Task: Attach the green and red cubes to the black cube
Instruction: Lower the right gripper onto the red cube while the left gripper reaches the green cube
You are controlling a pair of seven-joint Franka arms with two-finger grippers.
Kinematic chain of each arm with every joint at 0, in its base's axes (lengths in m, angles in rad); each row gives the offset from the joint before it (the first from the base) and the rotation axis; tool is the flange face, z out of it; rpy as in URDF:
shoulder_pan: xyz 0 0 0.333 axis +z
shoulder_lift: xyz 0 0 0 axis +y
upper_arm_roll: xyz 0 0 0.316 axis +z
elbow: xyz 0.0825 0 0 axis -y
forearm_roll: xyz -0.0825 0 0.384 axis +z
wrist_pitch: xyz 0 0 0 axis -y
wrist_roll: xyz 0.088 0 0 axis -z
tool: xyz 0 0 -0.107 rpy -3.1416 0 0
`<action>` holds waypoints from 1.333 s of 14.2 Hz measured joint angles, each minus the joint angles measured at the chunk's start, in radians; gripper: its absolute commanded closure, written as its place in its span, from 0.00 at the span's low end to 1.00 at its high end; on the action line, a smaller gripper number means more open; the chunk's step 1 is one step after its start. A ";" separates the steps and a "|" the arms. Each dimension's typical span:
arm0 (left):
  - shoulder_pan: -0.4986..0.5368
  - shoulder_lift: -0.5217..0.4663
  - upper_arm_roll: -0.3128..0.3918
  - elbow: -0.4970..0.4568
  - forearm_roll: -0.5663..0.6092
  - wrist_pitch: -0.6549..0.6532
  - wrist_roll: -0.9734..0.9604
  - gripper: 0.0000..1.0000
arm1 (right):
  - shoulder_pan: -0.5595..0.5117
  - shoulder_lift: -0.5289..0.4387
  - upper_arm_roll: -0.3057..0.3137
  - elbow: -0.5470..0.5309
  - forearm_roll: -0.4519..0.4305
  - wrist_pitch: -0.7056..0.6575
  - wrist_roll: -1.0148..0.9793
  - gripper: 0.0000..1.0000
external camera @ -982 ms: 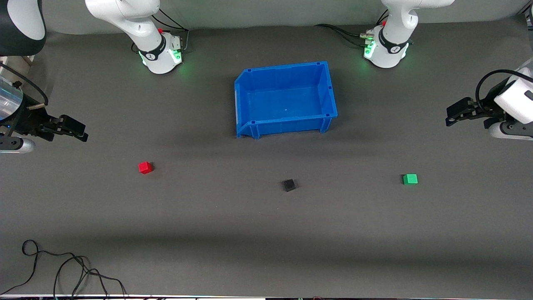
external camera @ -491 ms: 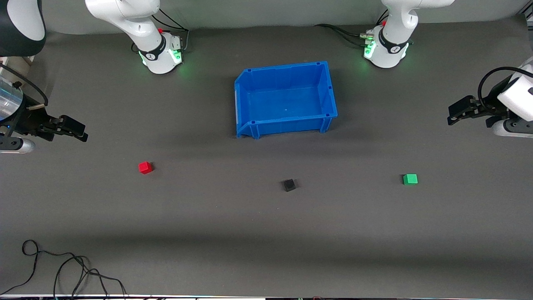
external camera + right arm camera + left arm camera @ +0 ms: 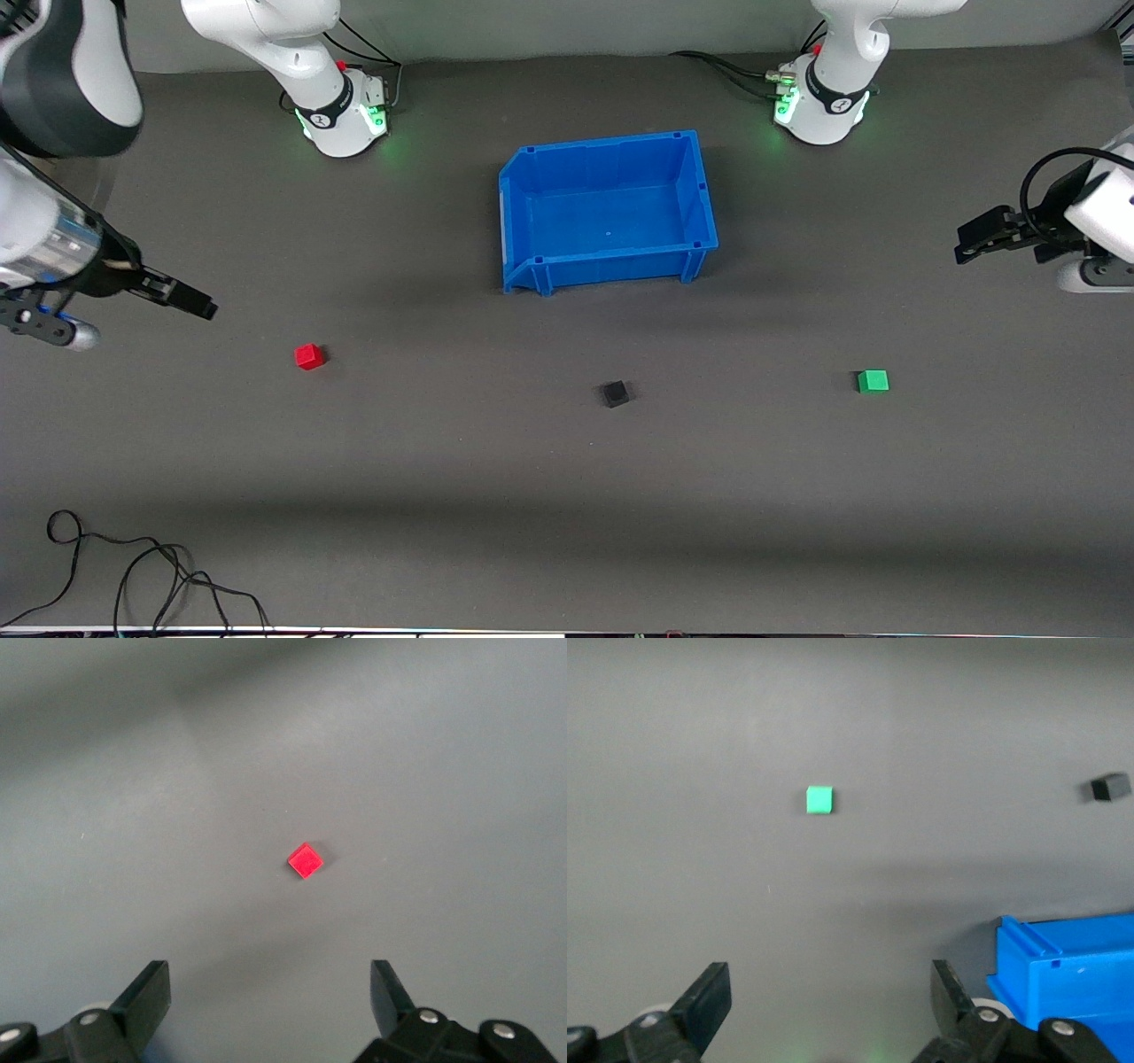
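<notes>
The red cube (image 3: 309, 356) lies on the dark table toward the right arm's end; it also shows in the right wrist view (image 3: 305, 860). The black cube (image 3: 615, 393) lies near the middle, and shows in the left wrist view (image 3: 1110, 788). The green cube (image 3: 873, 381) lies toward the left arm's end, and shows in the left wrist view (image 3: 819, 799). My right gripper (image 3: 199, 307) is open and empty, up over the table near the red cube, apart from it. My left gripper (image 3: 967, 248) is open and empty, over the table's edge at its own end.
An open blue bin (image 3: 700, 190) stands mid-table, farther from the front camera than the cubes; its corner shows in the left wrist view (image 3: 1028, 943). A black cable (image 3: 133, 567) lies coiled at the table's near edge at the right arm's end.
My right arm has swung in and its gripper has moved toward the red cube. My left gripper has drifted slightly outward. The cubes have not moved.
</notes>
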 measured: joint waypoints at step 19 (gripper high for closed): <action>0.220 0.126 0.008 -0.160 -0.342 0.171 -1.027 0.00 | -0.023 0.370 -0.004 -0.216 0.005 0.383 0.834 0.10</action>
